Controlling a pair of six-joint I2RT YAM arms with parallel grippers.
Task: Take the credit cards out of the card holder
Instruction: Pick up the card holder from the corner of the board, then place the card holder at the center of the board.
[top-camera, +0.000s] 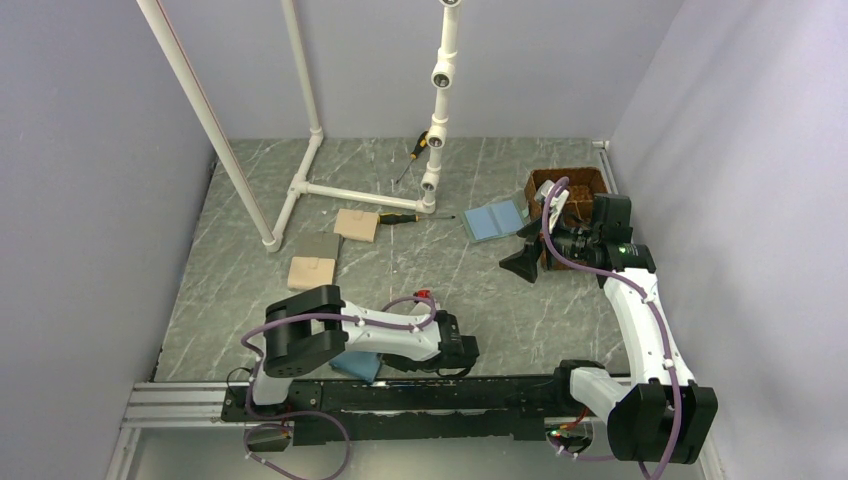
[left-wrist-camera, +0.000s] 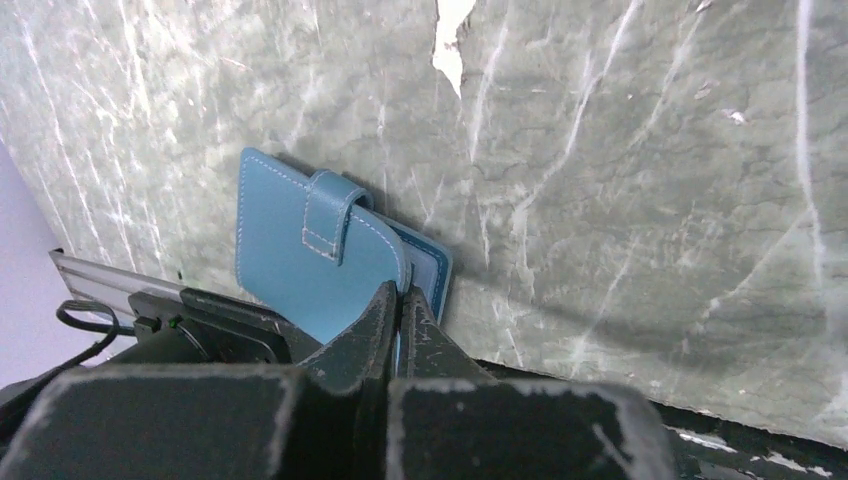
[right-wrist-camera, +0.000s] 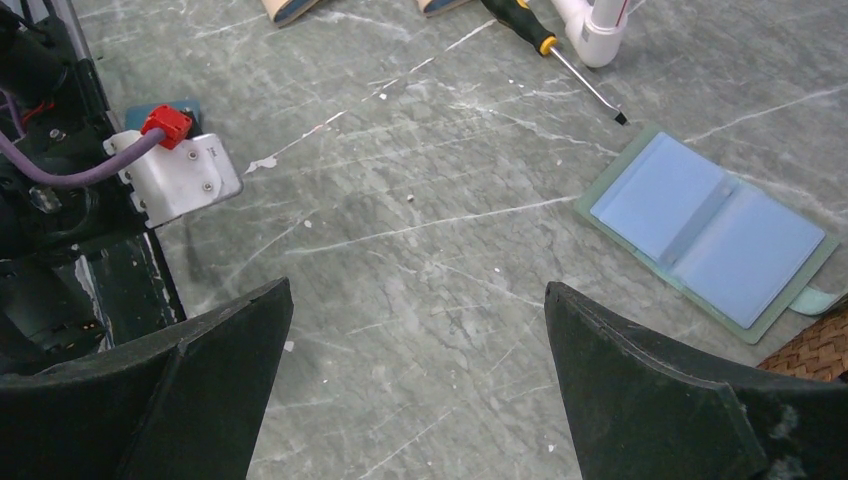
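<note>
The card holder (left-wrist-camera: 300, 235) lies on the grey marbled counter (top-camera: 480, 310) at its near edge, just ahead of the rail that carries the arm bases. The top view shows only a blue corner of it (top-camera: 355, 365) under the left arm (top-camera: 390, 335). It is folded shut, with its strap tab wrapped over the front cover. A paler layer shows between the covers at one corner. Whether that layer is one of the credit cards cannot be told.

The left jaws are clenched, with the fingertips (left-wrist-camera: 385, 305) pressed together on the rim of the card holder's front cover. One finger lies over the cover and the other behind it.

Farther out and to the right of the card holder, the right arm (top-camera: 640, 310) reaches over the counter. The right jaws are spread wide and released. The fingers (right-wrist-camera: 200, 390) hang above bare stone and grasp nothing.

Just beyond those jaws, well to the far right of the card holder, a paler blue-grey folder (right-wrist-camera: 710, 230) lies flat and open. A brown wicker basket (top-camera: 565, 190) stands beside it at the counter's right edge.

Straight out from the card holder lie two tan blocks (top-camera: 311, 270) with a grey pad (top-camera: 318, 245) between them. Beyond these, a screwdriver (right-wrist-camera: 550, 50) with a black and yellow handle rests at the foot of a white pipe frame (top-camera: 310, 185). The wicker basket is the farthest thing from the card holder.
</note>
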